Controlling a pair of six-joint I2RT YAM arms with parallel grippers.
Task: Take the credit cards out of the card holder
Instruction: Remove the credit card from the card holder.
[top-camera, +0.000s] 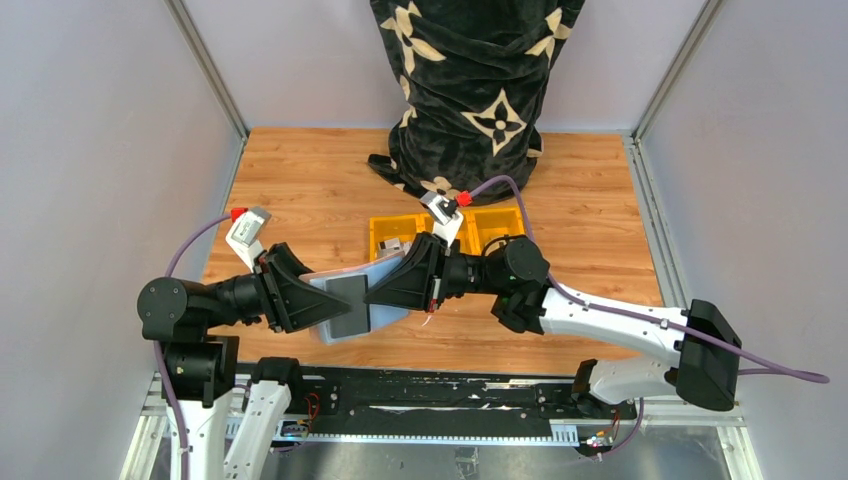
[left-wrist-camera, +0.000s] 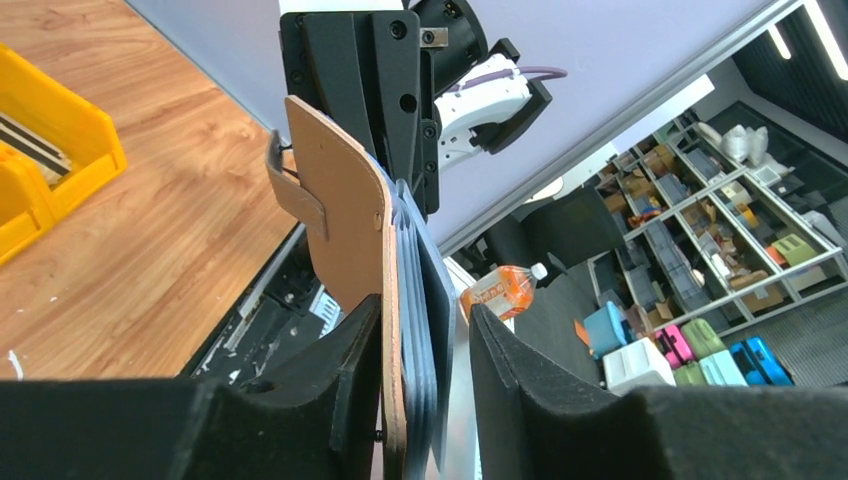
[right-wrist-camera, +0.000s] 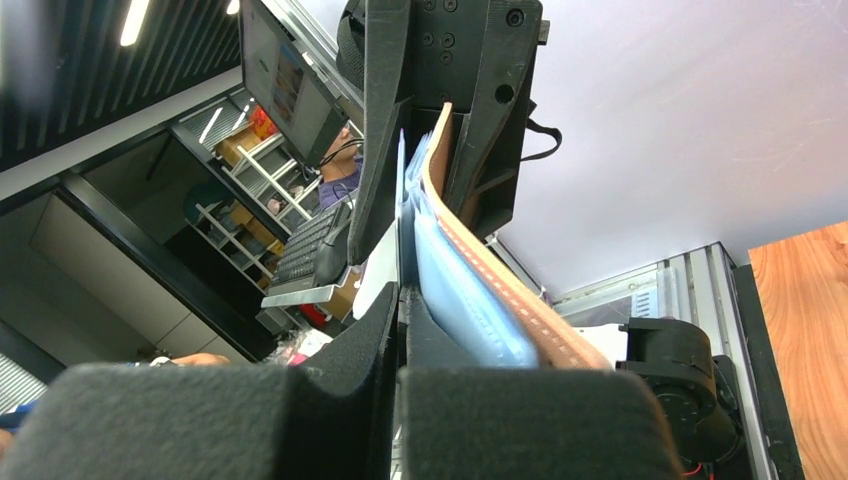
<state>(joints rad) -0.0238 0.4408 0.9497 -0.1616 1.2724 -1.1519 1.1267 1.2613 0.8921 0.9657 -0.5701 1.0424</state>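
Aloft, card holder (left-wrist-camera: 345, 220) within left gripper (left-wrist-camera: 422, 335).

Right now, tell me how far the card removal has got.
Done: the card holder is up off the table, between the left gripper and the right gripper. In hand: the right gripper looks pinched on the credit cards; the left's grip is unclear. Left: the cards sit in the holder; none is out yet.
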